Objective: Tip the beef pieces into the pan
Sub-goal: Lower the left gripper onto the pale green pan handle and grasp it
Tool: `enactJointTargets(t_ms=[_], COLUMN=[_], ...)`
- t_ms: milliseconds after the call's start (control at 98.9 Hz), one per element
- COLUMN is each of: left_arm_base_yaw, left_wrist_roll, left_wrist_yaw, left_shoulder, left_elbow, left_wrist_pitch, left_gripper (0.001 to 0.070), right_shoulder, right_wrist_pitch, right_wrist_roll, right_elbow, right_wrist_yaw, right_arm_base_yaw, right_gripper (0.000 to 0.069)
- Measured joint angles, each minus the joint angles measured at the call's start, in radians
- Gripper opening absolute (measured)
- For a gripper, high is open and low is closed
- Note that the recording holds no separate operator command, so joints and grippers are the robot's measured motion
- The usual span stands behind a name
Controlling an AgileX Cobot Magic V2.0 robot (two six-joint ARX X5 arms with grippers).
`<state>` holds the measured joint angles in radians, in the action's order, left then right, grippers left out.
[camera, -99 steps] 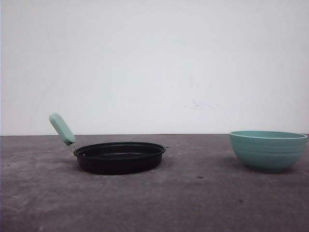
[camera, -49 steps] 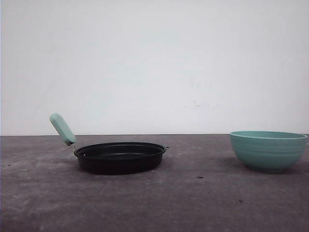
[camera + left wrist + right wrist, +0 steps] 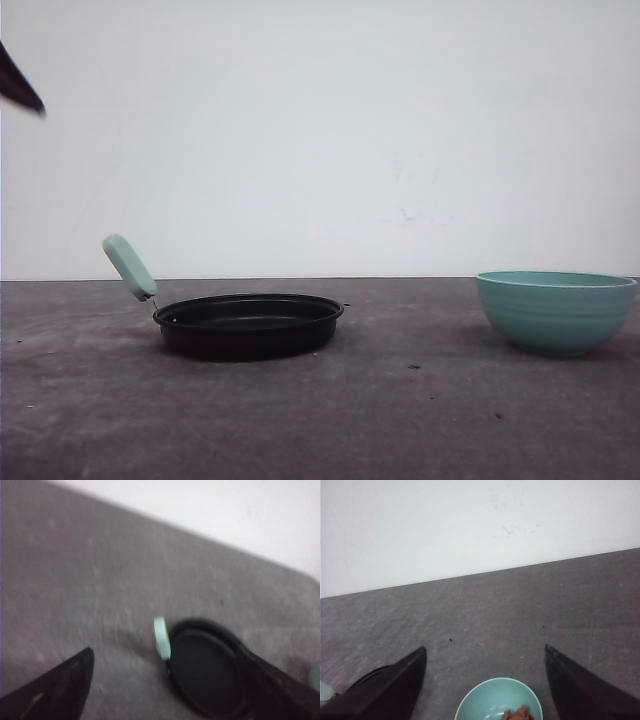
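Note:
The black pan (image 3: 248, 322) rests left of centre on the grey table, its mint-green handle (image 3: 129, 267) angled up to the left. In the blurred left wrist view the pan (image 3: 207, 667) lies below my left gripper (image 3: 168, 652), which is open and empty well above the table. One dark fingertip (image 3: 20, 88) of that gripper shows at the upper left edge of the front view. The beef pieces (image 3: 517, 714) lie as orange-brown chunks in the teal bowl (image 3: 495, 700). My right gripper (image 3: 485, 648) hangs open above this bowl, holding nothing.
The teal ribbed bowl (image 3: 556, 310) stands at the table's right side, far from the pan. A white wall rises behind the table (image 3: 400, 400). Bare grey surface lies between pan and bowl. The pan's rim (image 3: 365, 672) peeks beside the right gripper's finger.
A dark fingertip of the left gripper has come into the front view at the upper left edge. The pan and the bowl have stayed put.

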<state>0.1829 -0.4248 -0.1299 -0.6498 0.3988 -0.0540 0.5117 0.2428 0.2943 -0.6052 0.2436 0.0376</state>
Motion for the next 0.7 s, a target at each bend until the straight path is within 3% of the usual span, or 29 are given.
enactJointTargets(t_ms=[374,697], left_arm_base_yaw=[0.108,0.116], left_wrist_roll=[-0.016,-0.021], left_wrist_yaw=[0.0,0.003], left_shoulder=[-0.314,-0.626], left_elbow=[-0.062,-0.061], left_wrist_pitch=[0.37,0.683], left_gripper=[0.055,0.055], right_shoulder=[0.0,0.0], right_wrist_pitch=[-0.01,-0.015], right_wrist_roll=[-0.002,-0.002], right_elbow=[0.0,0.0], right_wrist_yaw=[-0.001,-0.001], right_arm_base_yaw=[0.0,0.0], right_gripper=[0.0466,0.0466])
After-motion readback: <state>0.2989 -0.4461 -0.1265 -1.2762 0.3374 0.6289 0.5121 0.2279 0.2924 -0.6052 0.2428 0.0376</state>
